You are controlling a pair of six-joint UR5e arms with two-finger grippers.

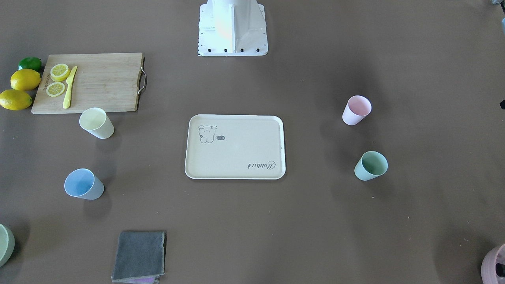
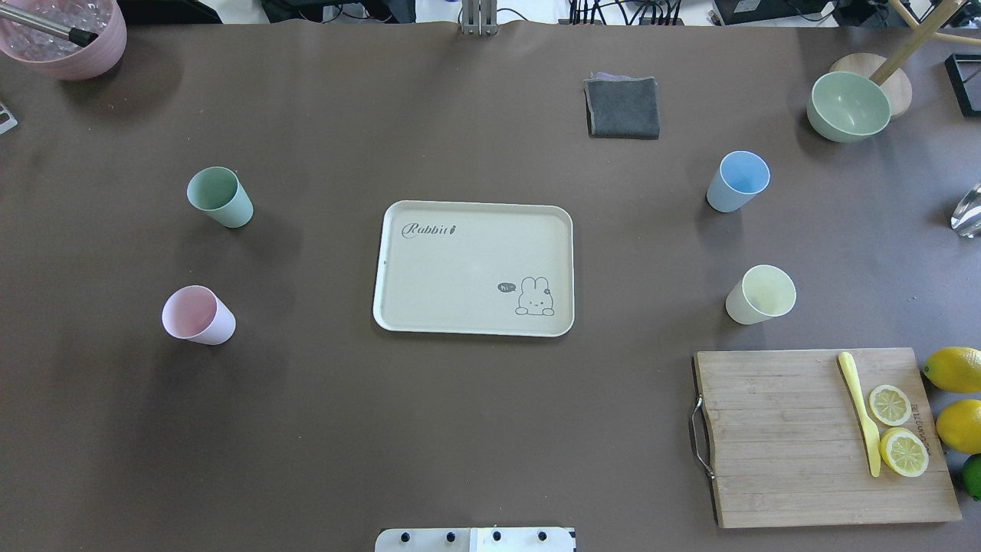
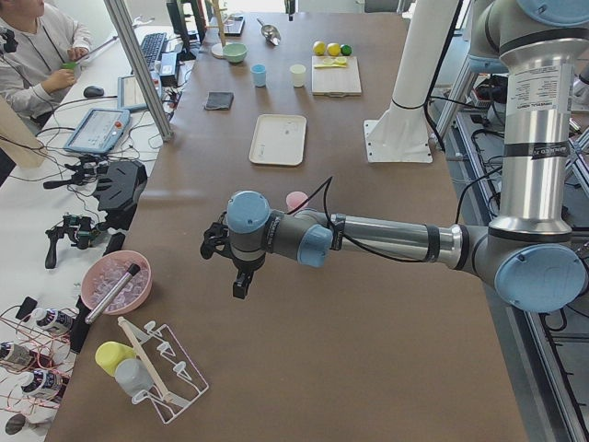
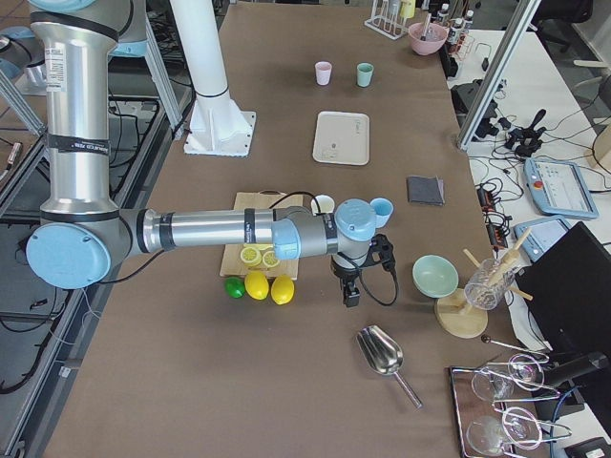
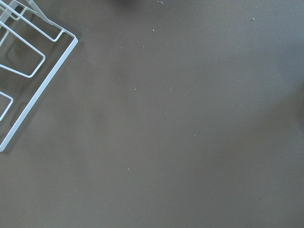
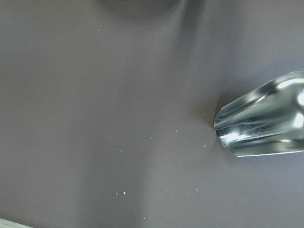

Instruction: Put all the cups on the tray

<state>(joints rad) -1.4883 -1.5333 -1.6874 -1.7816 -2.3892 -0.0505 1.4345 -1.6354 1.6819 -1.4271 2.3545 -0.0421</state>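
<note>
The cream tray (image 2: pixel 460 261) lies at the table's middle with nothing on it; it also shows in the front view (image 1: pixel 236 152). The mint green cup (image 2: pixel 220 197) and pink cup (image 2: pixel 198 315) stand left of it. The blue cup (image 2: pixel 737 181) and yellow cup (image 2: pixel 760 294) stand right of it. All are upright on the table. My left gripper (image 3: pixel 241 282) shows only in the exterior left view, in front of the pink cup. My right gripper (image 4: pixel 351 294) shows only in the exterior right view, near the lemons. I cannot tell whether either is open.
A wooden cutting board (image 2: pixel 797 445) with lemon slices and a yellow knife lies front right, whole lemons (image 2: pixel 954 369) beside it. A grey cloth (image 2: pixel 622 107), green bowl (image 2: pixel 848 106) and pink pot (image 2: pixel 65 38) sit at the back. A metal scoop (image 6: pixel 261 118) and wire rack (image 5: pixel 28 71) lie at the table's ends.
</note>
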